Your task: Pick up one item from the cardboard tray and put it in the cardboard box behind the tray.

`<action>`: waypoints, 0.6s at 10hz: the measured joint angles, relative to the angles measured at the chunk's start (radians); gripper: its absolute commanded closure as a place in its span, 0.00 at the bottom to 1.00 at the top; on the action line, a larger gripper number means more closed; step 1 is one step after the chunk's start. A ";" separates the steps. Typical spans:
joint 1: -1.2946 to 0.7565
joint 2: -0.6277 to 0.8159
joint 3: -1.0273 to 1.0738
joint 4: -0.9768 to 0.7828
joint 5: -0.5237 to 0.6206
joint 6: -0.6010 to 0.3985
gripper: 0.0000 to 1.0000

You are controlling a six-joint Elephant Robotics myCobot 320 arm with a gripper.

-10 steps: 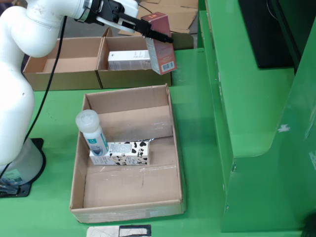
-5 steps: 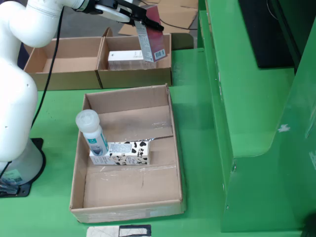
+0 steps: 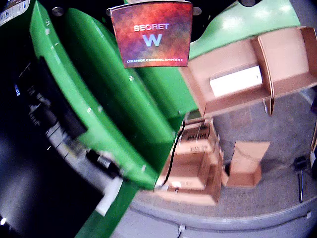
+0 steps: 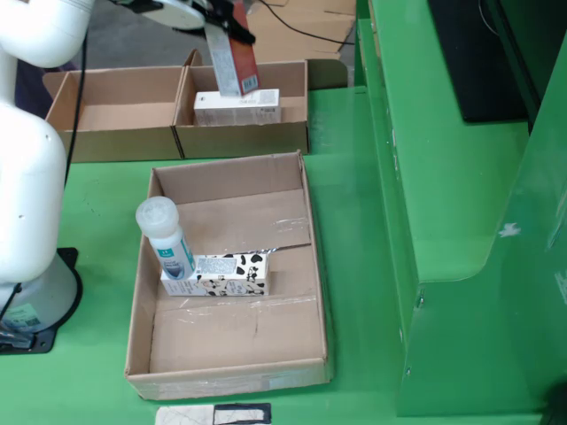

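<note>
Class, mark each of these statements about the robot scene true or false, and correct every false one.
1. The gripper holds a reddish box above the rear cardboard boxes. True.
2. The cardboard tray holds nothing. False: a white bottle and a cow-patterned carton sit in it.
3. A white box lies in the right-hand rear box. True.
4. The reddish box reads "SECRET W" in the wrist view. True.
5. The table is blue. False: green.
</note>
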 measured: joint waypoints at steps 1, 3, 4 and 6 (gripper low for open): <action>0.003 0.000 0.000 -0.057 0.002 0.008 1.00; 0.081 -0.002 0.000 -0.138 0.029 0.020 1.00; 0.135 0.031 0.000 -0.193 0.046 0.021 1.00; 0.195 0.051 0.000 -0.276 0.055 0.020 1.00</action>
